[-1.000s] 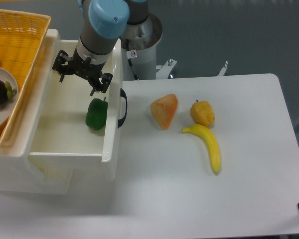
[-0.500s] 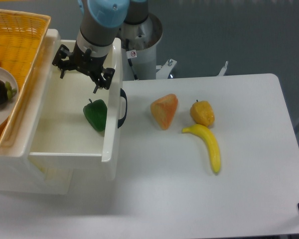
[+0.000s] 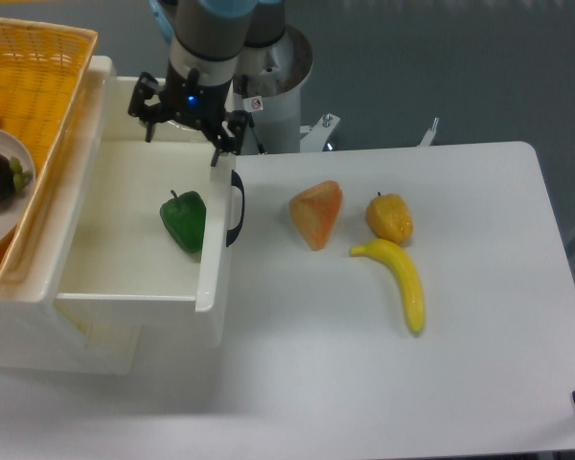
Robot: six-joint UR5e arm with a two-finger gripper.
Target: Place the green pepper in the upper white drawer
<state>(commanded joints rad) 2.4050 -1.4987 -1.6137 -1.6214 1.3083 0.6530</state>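
The green pepper (image 3: 184,220) lies inside the upper white drawer (image 3: 125,278), near its right front wall by the black handle (image 3: 236,208). My gripper (image 3: 184,139) hangs open above the drawer's back right corner, well clear of the pepper, with nothing between its fingers.
A yellow woven basket (image 3: 34,86) sits on the left with a plate holding a dark purple fruit (image 3: 0,177). On the table to the right lie an orange wedge-shaped item (image 3: 316,213), a yellow-orange pepper (image 3: 389,218) and a banana (image 3: 401,281).
The gripper has risen and moved back and to the right, away from the pepper. The pepper, let go, has settled slightly left on the drawer floor.
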